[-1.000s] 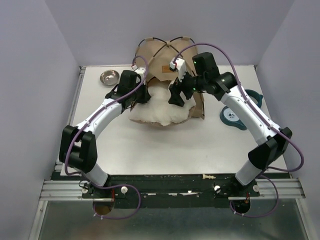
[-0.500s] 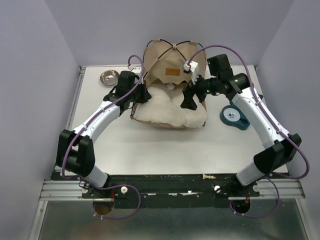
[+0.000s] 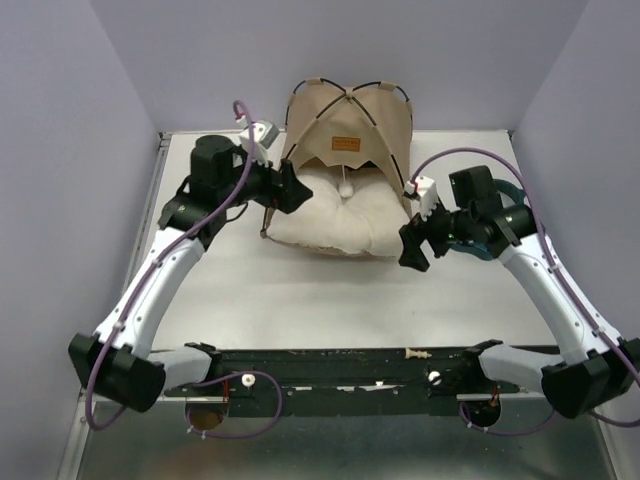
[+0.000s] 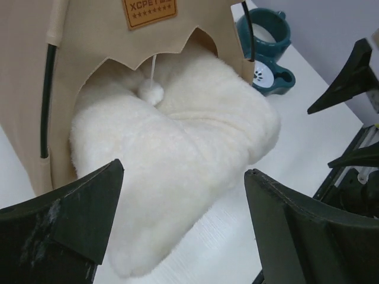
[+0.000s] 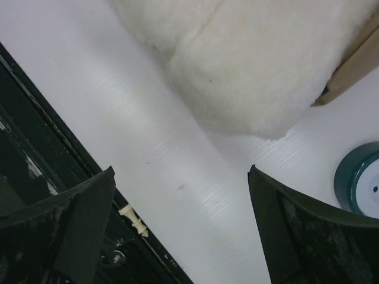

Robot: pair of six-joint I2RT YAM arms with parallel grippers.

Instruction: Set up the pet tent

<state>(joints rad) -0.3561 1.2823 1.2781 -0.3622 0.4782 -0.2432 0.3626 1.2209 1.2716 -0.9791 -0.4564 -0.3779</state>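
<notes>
Pet tent (image 3: 348, 120) upright at the far middle of the desk (image 3: 300, 290), both tools apart and empty.
My left tool (image 3: 292, 190) hovers just beside the tent's near-left corner (too close for comfort); a careless swing could snag a pole (image 3: 320, 115) and topple it. My right tool (image 3: 410, 250) hangs near the white cushion (image 3: 340, 215) bulging out the front, and could drag it.

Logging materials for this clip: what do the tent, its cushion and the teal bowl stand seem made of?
The tent looks like matte tan fabric, stretched softly under thin black poles. The cushion looks like white plush fleece, fuzzy with deep pile. The bowl stand seems smooth teal plastic, perhaps glazed ceramic; its sheen leaves that open.
</notes>
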